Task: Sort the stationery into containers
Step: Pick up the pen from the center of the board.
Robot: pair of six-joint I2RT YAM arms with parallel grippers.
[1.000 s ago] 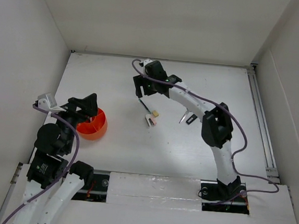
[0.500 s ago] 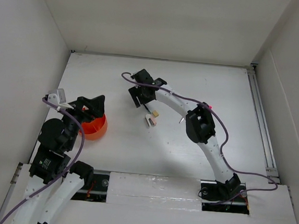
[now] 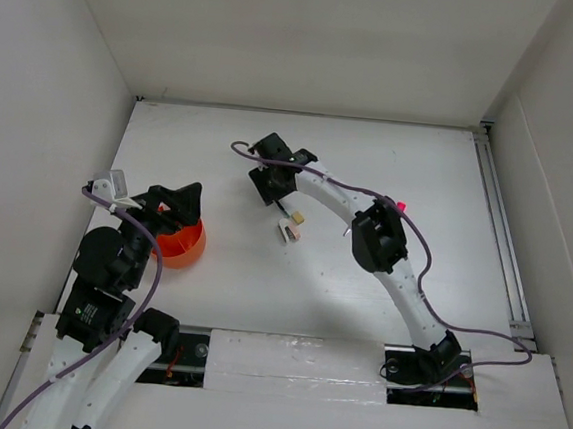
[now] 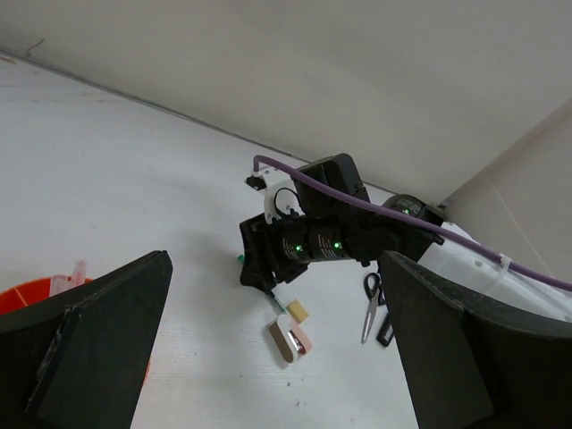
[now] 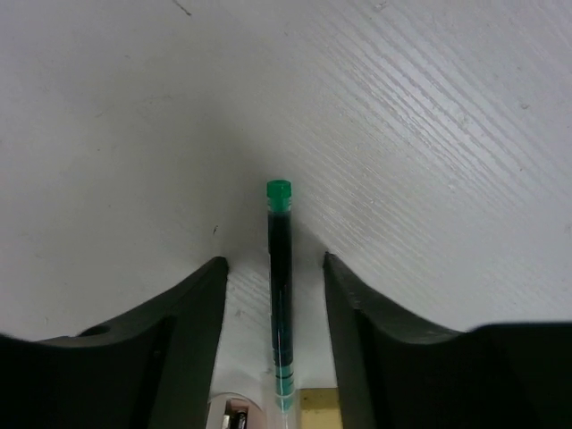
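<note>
A thin green-capped pen (image 5: 279, 286) lies on the white table between the fingers of my right gripper (image 5: 275, 268). The jaws stand open, with a gap on each side of the pen. From above, the right gripper (image 3: 269, 186) points down at the table's back middle. A yellow eraser (image 3: 297, 217) and a pink and white stapler (image 3: 288, 232) lie just beside the pen's near end. The scissors (image 4: 369, 308) lie further right. My left gripper (image 3: 174, 207) hangs open and empty over the back rim of the orange cup (image 3: 185, 248).
A small black item (image 4: 385, 335) lies beside the scissors. Something pale (image 4: 71, 275) stands inside the cup. White walls close in the table on the left, back and right. The right arm's elbow (image 3: 377, 238) hangs over the scissors area.
My right gripper has come down around the pen, and its jaws have narrowed. The left gripper moved a little right over the cup, then stayed still.
</note>
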